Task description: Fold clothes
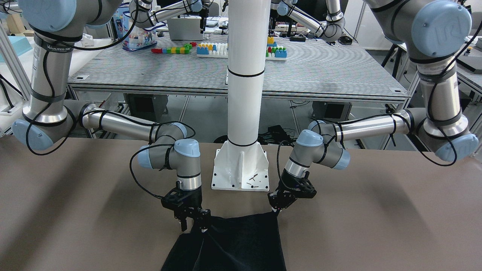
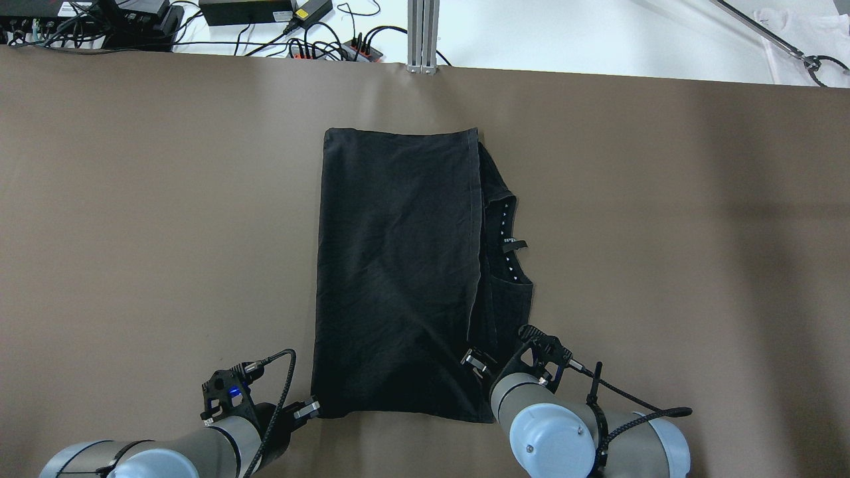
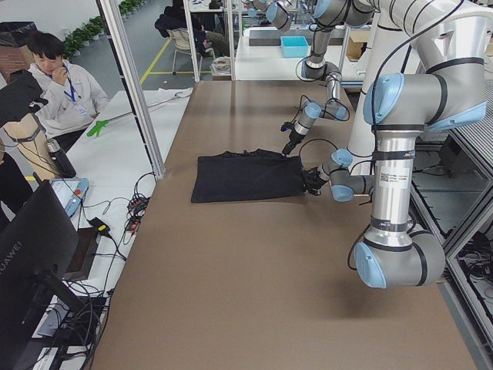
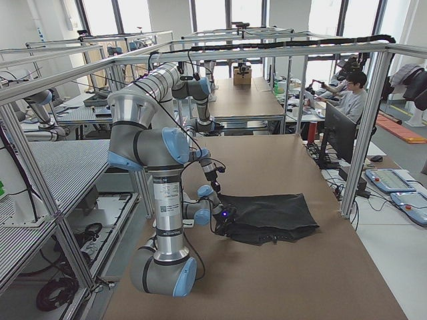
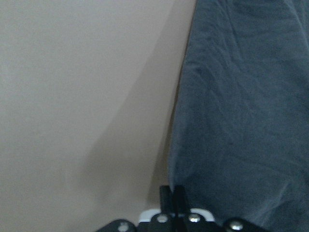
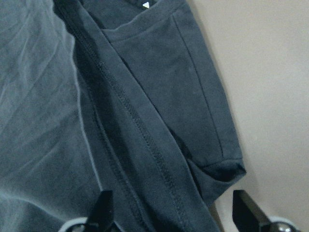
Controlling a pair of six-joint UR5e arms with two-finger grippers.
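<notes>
Clothes (image 2: 398,265), thin creased black fabric, lie between the wide jaws of the right gripper (image 6: 171,198); the left gripper (image 5: 172,191) has its jaws closed at the edge.

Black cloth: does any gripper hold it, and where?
The left gripper looks shut on the near left corner of the cloth; the right gripper is open, holding nothing.
</notes>
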